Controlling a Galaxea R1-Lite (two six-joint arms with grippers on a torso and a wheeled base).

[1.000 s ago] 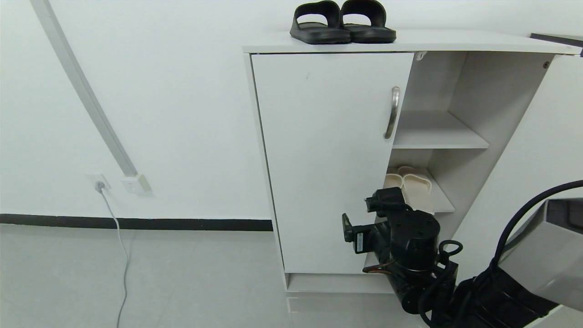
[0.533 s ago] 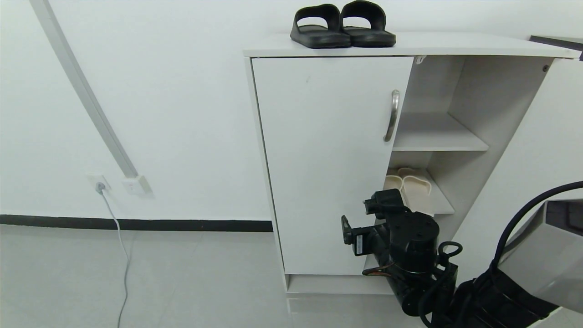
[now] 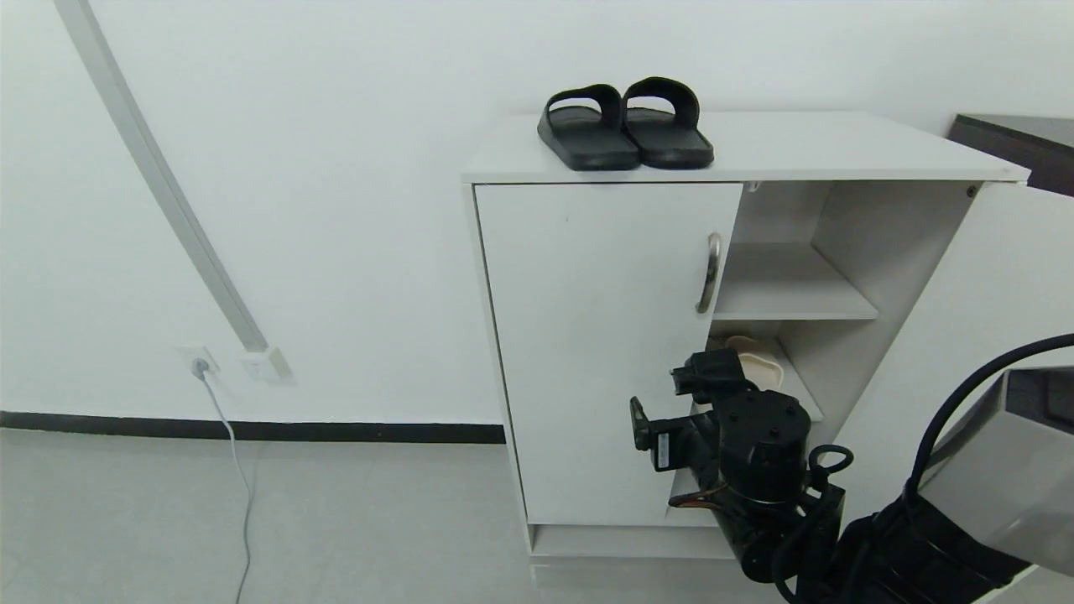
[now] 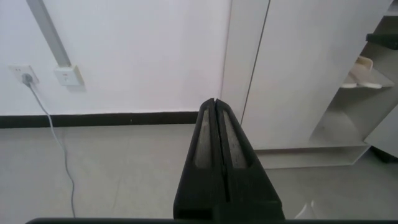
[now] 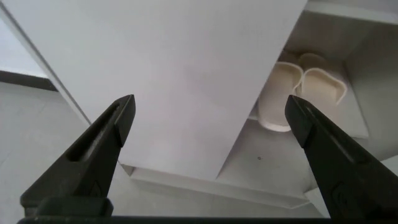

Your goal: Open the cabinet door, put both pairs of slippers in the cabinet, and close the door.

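A pair of black slippers (image 3: 625, 126) sits on top of the white cabinet (image 3: 797, 143). The cabinet's left door (image 3: 596, 335) with a metal handle (image 3: 711, 273) is closed, and the right door (image 3: 982, 335) stands swung open. A pair of cream slippers (image 3: 759, 361) (image 5: 305, 93) lies on the lower shelf inside. My right gripper (image 5: 208, 106) is open and empty, low in front of the closed door's edge, short of the cream slippers. My left gripper (image 4: 215, 102) is shut on nothing, held above the floor to the cabinet's left.
A wall socket (image 3: 200, 366) with a grey cable (image 3: 239, 478) trailing onto the floor is left of the cabinet. The upper shelf (image 3: 789, 294) is bare. A dark piece of furniture (image 3: 1007, 134) stands beyond the cabinet's right side. Open grey floor lies to the left.
The head camera has moved: the whole scene now sits lower in the picture and more of the cabinet top shows. The slippers and doors stay as they were.
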